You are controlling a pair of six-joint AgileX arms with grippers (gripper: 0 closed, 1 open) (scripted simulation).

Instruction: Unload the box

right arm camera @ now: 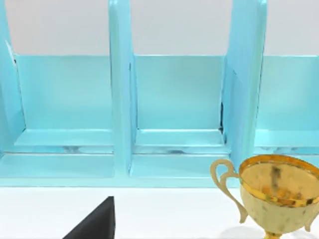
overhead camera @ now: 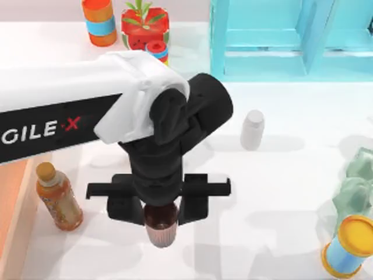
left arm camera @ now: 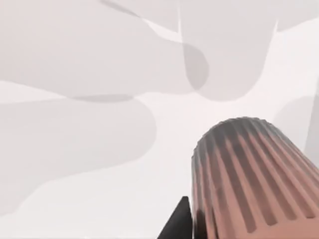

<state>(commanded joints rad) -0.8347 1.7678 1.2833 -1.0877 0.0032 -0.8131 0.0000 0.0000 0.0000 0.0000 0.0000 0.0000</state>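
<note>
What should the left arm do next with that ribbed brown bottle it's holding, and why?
Probably lower it straight down and let go. The left gripper is shut on the ribbed bottle above bare white table, already outside the box at the table's left edge. The amber bottle stands off to the left, so the spot below looks free.

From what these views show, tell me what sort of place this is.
Probably a rendered tabletop sorting or storage bench, not a real room. A white table carries scattered bottles, such as a white bottle, with a turquoise shelf unit at the back. The left gripper holds a ribbed-cap bottle.
</note>
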